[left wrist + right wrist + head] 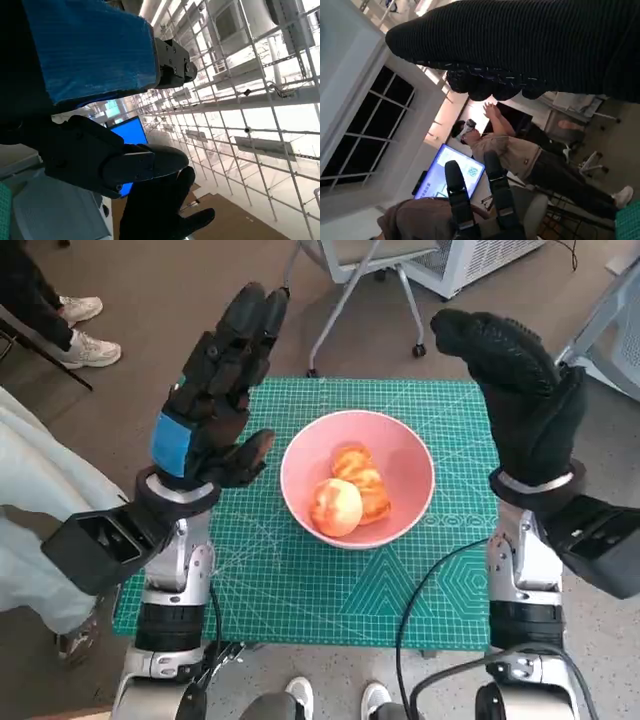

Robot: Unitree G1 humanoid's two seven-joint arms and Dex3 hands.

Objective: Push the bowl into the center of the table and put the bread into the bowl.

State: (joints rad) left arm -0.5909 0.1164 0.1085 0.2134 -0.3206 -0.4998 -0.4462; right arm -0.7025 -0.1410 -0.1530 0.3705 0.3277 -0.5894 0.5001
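A pink bowl stands near the middle of the green cutting mat on the table. Inside it lie two golden-brown pieces of bread, one round and one longer. My left hand is raised above the mat's left side, fingers stretched up and apart, holding nothing. My right hand is raised over the mat's right edge, also empty, with its fingers bent forward. Both hands are apart from the bowl. The left wrist view shows my left hand against a ceiling, and the glove spans the right wrist view.
A person's white shoes show at the upper left, and a pale garment at the left. A rolling chair base stands beyond the table. A person wearing a headset with raised hands appears in the right wrist view.
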